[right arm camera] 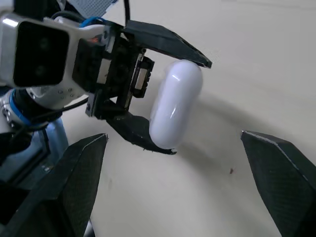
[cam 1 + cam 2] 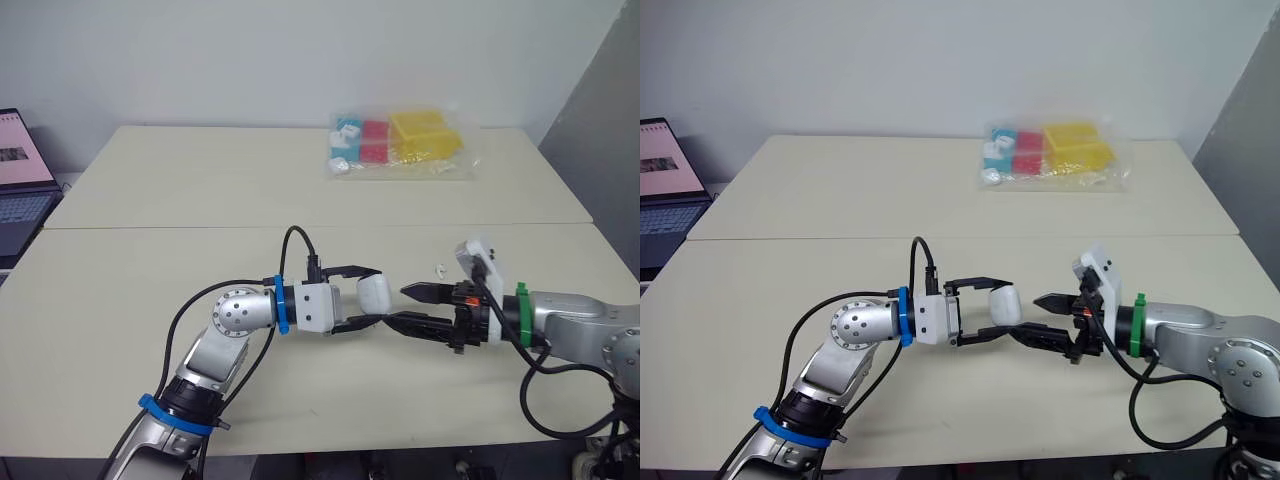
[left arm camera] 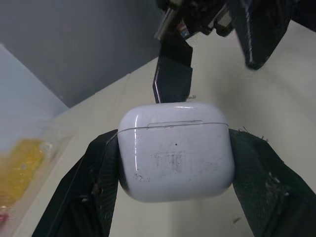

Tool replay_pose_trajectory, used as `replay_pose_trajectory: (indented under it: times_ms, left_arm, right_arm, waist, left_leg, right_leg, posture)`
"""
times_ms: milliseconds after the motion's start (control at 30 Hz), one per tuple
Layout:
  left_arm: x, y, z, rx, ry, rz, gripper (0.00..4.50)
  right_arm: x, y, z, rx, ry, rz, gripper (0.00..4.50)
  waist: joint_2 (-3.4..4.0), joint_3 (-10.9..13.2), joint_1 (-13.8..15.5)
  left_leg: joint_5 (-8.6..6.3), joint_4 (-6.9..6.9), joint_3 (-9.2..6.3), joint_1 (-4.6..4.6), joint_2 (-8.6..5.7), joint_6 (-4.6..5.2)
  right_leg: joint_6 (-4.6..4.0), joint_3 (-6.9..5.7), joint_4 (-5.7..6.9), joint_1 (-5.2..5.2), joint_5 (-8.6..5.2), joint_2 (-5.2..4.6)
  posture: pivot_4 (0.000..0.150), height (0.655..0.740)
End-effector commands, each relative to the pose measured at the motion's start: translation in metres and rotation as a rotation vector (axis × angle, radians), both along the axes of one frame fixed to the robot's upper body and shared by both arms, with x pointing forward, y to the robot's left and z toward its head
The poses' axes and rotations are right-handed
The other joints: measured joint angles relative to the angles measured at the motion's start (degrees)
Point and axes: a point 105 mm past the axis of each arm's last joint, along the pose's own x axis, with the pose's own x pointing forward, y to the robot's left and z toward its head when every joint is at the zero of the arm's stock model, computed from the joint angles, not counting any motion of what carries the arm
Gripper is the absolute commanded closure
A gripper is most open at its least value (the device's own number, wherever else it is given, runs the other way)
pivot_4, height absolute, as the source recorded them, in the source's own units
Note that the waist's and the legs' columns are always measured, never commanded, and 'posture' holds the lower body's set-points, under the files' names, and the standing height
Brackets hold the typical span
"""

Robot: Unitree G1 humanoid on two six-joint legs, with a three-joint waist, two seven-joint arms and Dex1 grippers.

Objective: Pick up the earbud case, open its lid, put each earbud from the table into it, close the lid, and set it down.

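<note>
The left tool [image 2: 1008, 306] pinches the closed earbud case [image 3: 175, 150] by its narrow ends, above the desk [image 2: 200, 200]. At its 3 o'clock the right tool [image 2: 402, 305] stands spread. The case looks light, rigid, glossy and probably slippery, so take the lid just above the seam.

The left edge cuts off the laptop [image 2: 20, 190]. We cannot name the small white piece [image 2: 440, 269] near the right gripper [image 2: 397, 305]: too small. The fingers [image 3: 94, 182] of the left gripper [image 2: 375, 296] hide both sides of the earbud case [image 3: 175, 150] from us.
</note>
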Motion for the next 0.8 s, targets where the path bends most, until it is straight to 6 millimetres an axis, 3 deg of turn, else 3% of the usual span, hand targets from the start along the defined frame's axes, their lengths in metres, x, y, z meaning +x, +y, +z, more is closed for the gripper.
replay_pose_trajectory:
  times_ms: [33,433,533,800]
  left_arm:
    - [-0.004,-0.002,0.006,-0.001,-0.078,-0.035,1.67]
    - [-0.005,0.0,0.014,-0.049,-0.12,-0.022,1.67]
    - [-0.006,-0.001,0.013,-0.05,-0.112,-0.029,1.67]
    - [-0.007,0.0,0.014,-0.063,-0.097,-0.031,1.67]
  right_arm:
    - [0.004,0.008,0.001,0.034,0.029,-0.005,0.0]
    - [0.006,0.024,0.005,0.122,0.108,0.037,0.0]
    - [0.007,0.025,0.006,0.119,0.114,0.035,0.63]
    - [0.007,0.026,0.009,0.135,0.126,0.047,3.57]
  waist:
    - [0.0,0.0,0.05]
    - [0.0,0.0,0.0]
    - [0.0,0.0,0.03]
    - [0.0,0.0,0.04]
  left_leg:
    - [0.0,0.01,-0.02,0.0,0.0,0.0]
    - [0.0,0.0,-0.02,0.0,0.02,0.0]
    - [0.0,-0.01,-0.05,0.0,0.03,0.0]
    - [0.0,-0.01,-0.03,-0.01,0.02,0.0]
  right_leg:
    - [0.0,-0.04,-0.01,0.0,0.0,0.0]
    - [0.01,-0.07,-0.07,-0.01,0.0,0.0]
    - [0.01,-0.09,-0.07,-0.01,0.0,0.02]
    - [0.02,-0.09,-0.1,-0.02,-0.01,0.0]
  posture:
    - [0.15,0.74]
    - [0.15,0.74]
    - [0.15,0.74]
    - [0.15,0.74]
